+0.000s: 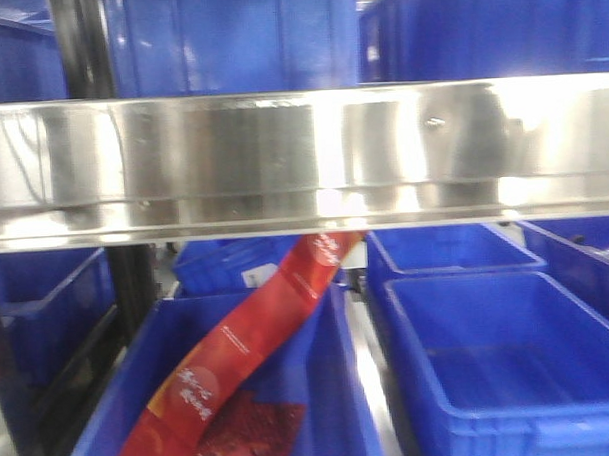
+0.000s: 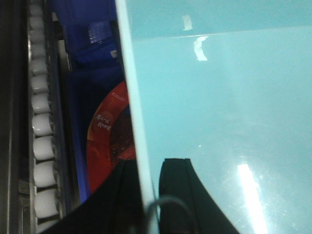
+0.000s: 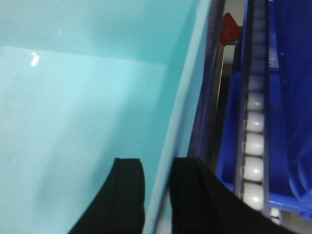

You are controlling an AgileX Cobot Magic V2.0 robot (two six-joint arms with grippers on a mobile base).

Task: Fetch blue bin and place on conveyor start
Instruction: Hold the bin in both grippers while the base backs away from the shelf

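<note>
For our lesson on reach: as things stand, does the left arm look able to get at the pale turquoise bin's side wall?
Probably yes: the left gripper straddles a wall of the turquoise bin, a finger on each side, with the wall in between.

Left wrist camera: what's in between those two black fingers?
The pale turquoise side wall of the blue bin. One of the left gripper's fingers is inside the bin, the other outside, seen in the left wrist view.
</note>
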